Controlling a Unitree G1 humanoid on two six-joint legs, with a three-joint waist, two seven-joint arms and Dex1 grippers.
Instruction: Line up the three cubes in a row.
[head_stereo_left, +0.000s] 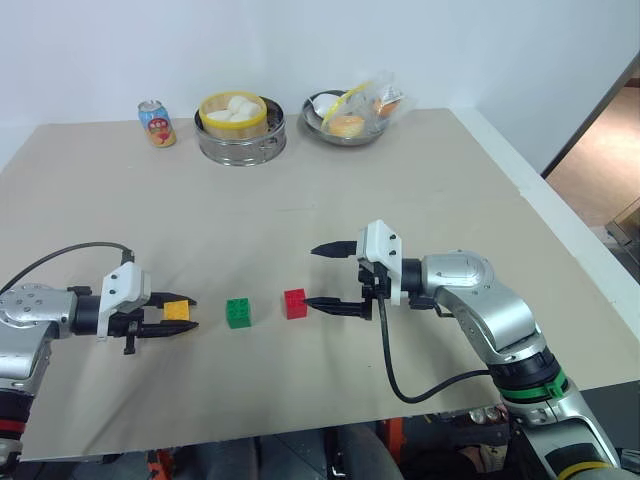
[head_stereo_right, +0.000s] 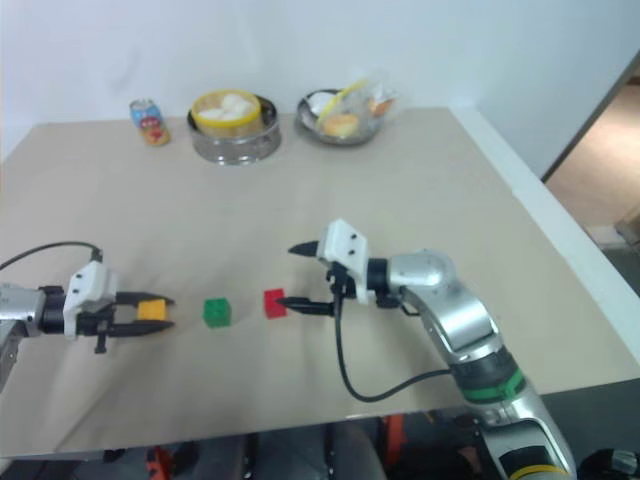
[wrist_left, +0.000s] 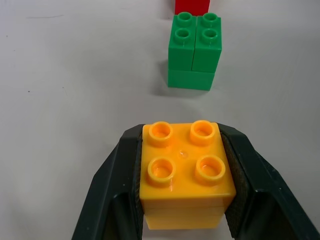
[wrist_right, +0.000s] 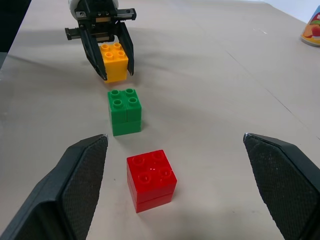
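Note:
Three studded cubes lie near the table's front. The yellow-orange cube (head_stereo_left: 177, 311) sits between the fingers of my left gripper (head_stereo_left: 183, 318), which is shut on it, low over the table. To its right stands the green cube (head_stereo_left: 238, 312), then the red cube (head_stereo_left: 295, 303). My right gripper (head_stereo_left: 325, 275) is wide open just right of the red cube, one fingertip close beside it, nothing between its fingers. In the left wrist view the yellow-orange cube (wrist_left: 184, 172) is clamped by both pads, with the green cube (wrist_left: 194, 50) ahead.
At the table's far edge stand a small drink can (head_stereo_left: 156, 123), a steamer pot with a yellow rim (head_stereo_left: 240, 128) and a metal bowl of food (head_stereo_left: 346, 117). The table's right edge (head_stereo_left: 560, 240) runs close to my right arm.

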